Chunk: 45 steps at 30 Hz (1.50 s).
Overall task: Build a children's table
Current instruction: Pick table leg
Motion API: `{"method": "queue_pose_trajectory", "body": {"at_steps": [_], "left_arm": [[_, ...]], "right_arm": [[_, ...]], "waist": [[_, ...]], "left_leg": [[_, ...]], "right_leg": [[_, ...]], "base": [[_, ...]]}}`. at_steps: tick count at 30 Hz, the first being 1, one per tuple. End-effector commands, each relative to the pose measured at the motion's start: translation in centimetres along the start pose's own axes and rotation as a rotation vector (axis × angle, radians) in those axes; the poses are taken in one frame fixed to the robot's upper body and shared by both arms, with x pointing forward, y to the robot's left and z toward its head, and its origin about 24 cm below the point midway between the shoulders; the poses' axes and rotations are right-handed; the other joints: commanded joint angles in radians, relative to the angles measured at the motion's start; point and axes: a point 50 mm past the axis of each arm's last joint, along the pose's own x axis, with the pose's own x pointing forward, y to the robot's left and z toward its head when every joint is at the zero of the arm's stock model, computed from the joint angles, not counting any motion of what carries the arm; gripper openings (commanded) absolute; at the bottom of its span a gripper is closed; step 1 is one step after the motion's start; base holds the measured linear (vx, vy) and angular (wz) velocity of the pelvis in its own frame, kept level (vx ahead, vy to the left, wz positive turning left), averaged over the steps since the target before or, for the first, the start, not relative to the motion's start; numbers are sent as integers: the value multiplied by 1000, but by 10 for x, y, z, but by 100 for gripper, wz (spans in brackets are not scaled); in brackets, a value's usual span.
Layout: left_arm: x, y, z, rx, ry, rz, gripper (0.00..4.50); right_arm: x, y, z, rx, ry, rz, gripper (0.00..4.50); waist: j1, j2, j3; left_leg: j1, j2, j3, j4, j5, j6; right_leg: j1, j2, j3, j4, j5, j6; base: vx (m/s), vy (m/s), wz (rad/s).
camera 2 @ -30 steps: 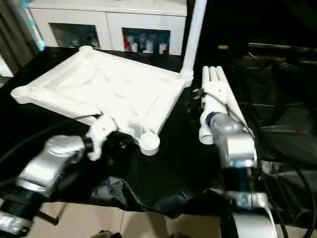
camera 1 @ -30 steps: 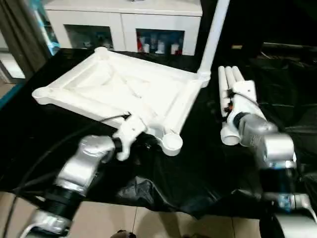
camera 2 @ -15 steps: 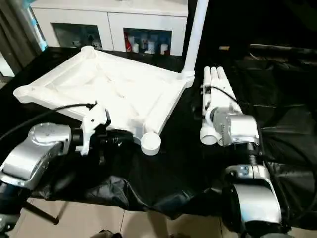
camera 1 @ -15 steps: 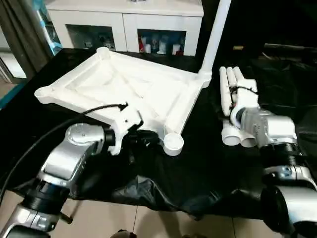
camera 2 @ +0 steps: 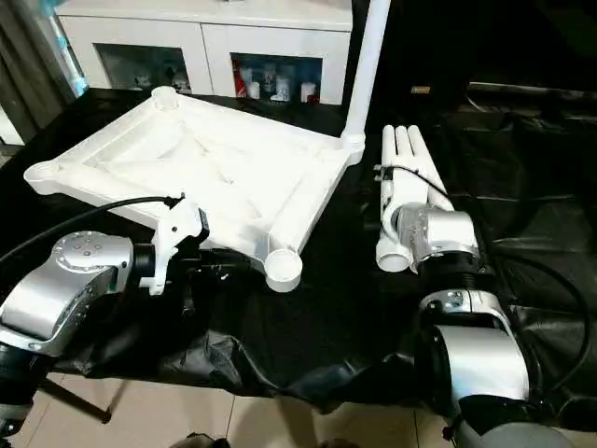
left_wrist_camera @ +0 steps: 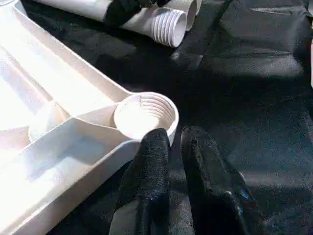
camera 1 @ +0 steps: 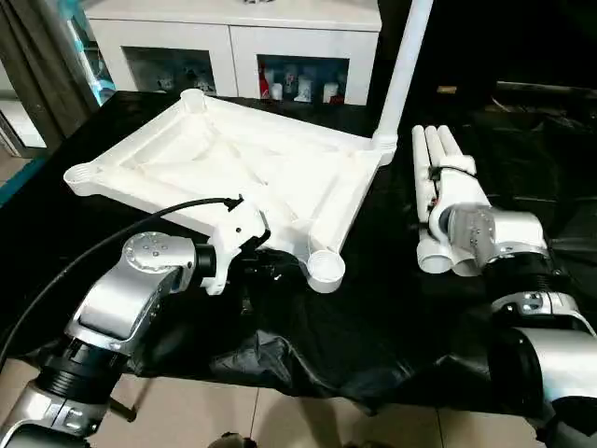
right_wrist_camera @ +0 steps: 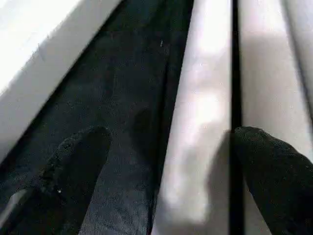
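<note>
Ribbed white tabletop [camera 1: 233,163], threaded round corner socket [left_wrist_camera: 145,115]

Bright overhead light, glare on white tabletop [camera 1: 252,168], dark cloth [camera 1: 392,308], right wrist view blurred

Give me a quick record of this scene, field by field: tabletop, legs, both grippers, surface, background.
tabletop: white tabletop lying underside up, ribs and round corner sockets showing
fitted leg: one leg standing upright in the far right corner socket
loose legs: three legs lying side by side to the right of the tabletop
left gripper: left gripper nearly shut, empty, at the near corner socket
right gripper: right gripper open, fingers straddling one loose leg
surface: black cloth
background: white cabinet with glass doors
</note>
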Motion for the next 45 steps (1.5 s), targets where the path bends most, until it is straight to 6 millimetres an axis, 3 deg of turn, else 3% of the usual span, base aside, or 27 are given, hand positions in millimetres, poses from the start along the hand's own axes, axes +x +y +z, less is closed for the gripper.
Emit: {"method": "queue_pose_trajectory", "body": {"at_steps": [1,9,10,13,15,16,18,19,22,23,26,27,30,32,37,40,41,42,44,45], "left_arm": [[0,-3,5,22,9,-23,72],[0,-3,7,30,13,-34,72],[-1,-3,7,33,15,-33,72],[-1,-4,7,34,17,-39,72],[-1,-5,7,32,22,-48,72],[-1,-7,7,30,32,-62,72],[-2,-8,7,29,40,-70,72],[-2,-8,6,34,47,-78,72],[-2,-9,6,34,44,-86,72],[-1,-9,6,33,41,-88,97],[0,-8,7,37,39,-84,110],[1,-7,9,43,35,-71,136],[2,-3,11,40,26,-39,157],[2,-1,11,-7,23,-36,157],[2,4,17,9,-27,19,216],[-1,9,16,16,-52,80,234],[-2,9,15,8,-57,81,239],[-3,9,15,2,-59,80,245],[-3,13,15,9,-66,111,256],[-2,15,16,13,-77,123,264]], "right_arm": [[1,0,0,32,33,14,446],[5,-7,-9,73,106,-5,446],[6,-7,-10,72,110,-4,419],[7,-7,-11,67,125,-3,408],[7,-7,-12,65,134,-1,386],[7,-7,-12,62,139,-1,386],[8,-7,-12,61,141,0,364],[8,-7,-12,61,141,1,356],[8,-7,-12,65,140,1,329],[8,-7,-12,68,139,0,317],[8,-8,-12,82,134,-9,294],[8,-10,-12,94,131,-17,285],[9,-14,-14,133,124,-29,260],[9,-15,-15,150,121,-33,249],[10,-19,-15,188,91,-55,198],[9,-20,-9,218,44,-54,192],[9,-20,-8,218,36,-57,191],[9,-20,-7,217,30,-58,190],[8,-21,-1,247,-24,-56,189],[7,-22,4,261,-69,-58,189]], "waist": [[3,2,-81],[5,-2,-78],[5,-1,-78],[3,-7,-74],[3,-5,-73],[2,-13,-73],[3,-8,-72],[1,-12,-71],[0,-11,-71],[0,-11,-72],[-2,-11,-72],[-2,-12,-72],[-2,-6,-73],[-3,-7,-73],[-3,-10,-74],[-3,-9,-75],[-2,1,-76],[-4,-4,-76],[-3,5,-76],[-5,-1,-76]], "left_leg": [[35,44,-22,-60,-163,-33],[35,46,-22,-60,-193,-39],[35,46,-22,-59,-199,-41],[36,45,-22,-60,-227,-47],[37,46,-23,-60,-246,-52],[37,46,-24,-60,-249,-54],[37,47,-24,-60,-254,-55],[36,46,-24,-61,-260,-58],[37,46,-25,-61,-261,-58],[36,46,-25,-61,-258,-58],[35,45,-25,-60,-259,-59],[36,45,-25,-60,-258,-58],[38,44,-25,-59,-270,-62],[38,44,-25,-59,-278,-64],[35,42,-26,-59,-271,-57],[34,43,-26,-58,-261,-51],[35,43,-27,-57,-261,-53],[35,43,-26,-58,-262,-52],[35,43,-26,-58,-263,-52],[35,41,-25,-57,-271,-52]], "right_leg": [[48,-57,40,-55,-84,-246],[45,-58,39,-57,-129,-246],[44,-59,40,-57,-140,-242],[41,-59,40,-62,-190,-234],[38,-60,41,-64,-224,-227],[38,-62,41,-63,-237,-226],[35,-62,42,-65,-255,-219],[34,-61,41,-66,-262,-216],[33,-61,41,-66,-267,-210],[35,-60,41,-65,-262,-210],[35,-60,41,-64,-252,-213],[34,-59,41,-64,-251,-213],[33,-60,42,-65,-252,-213],[33,-59,42,-64,-254,-212],[36,-59,40,-66,-245,-213],[36,-59,40,-65,-228,-214],[36,-58,39,-63,-223,-215],[36,-56,39,-64,-214,-218],[35,-57,39,-63,-204,-222],[36,-56,39,-66,-207,-221]], "base": [[0,0,0],[0,0,0],[0,0,0],[0,0,0],[0,0,0],[0,0,0],[0,0,0],[0,0,0],[0,0,0],[0,0,0],[0,0,0],[0,0,0],[0,0,0],[0,0,0],[0,0,0],[0,0,0],[0,0,0],[0,0,0],[0,0,0],[0,0,0]]}}
